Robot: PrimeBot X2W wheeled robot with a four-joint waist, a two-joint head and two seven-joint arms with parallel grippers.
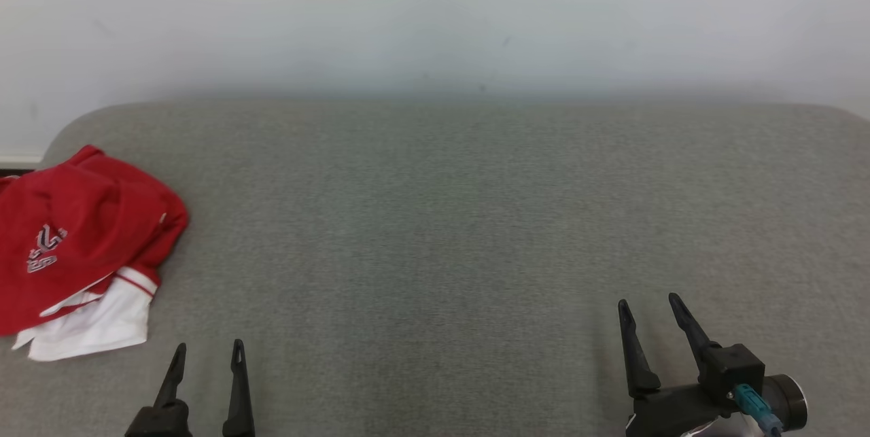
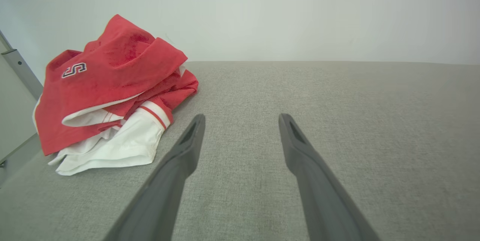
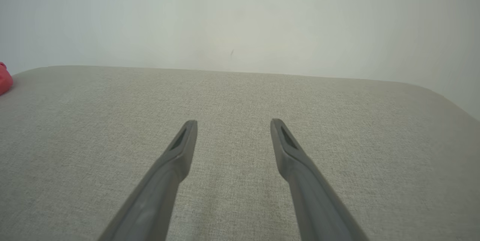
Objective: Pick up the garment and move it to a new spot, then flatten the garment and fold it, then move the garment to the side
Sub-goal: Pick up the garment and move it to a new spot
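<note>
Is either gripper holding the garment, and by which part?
Nothing is held. The left gripper and right gripper both show open, empty jaws; the garment lies crumpled on the grey surface, apart from both.

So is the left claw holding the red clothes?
No, the garment lies bunched on the grey pad beside the open left claw, and the two are not touching.

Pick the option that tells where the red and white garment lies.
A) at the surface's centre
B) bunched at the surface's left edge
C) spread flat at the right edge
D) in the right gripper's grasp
B: the garment lies bunched at the left edge of the grey surface, beyond the open left gripper.
</note>
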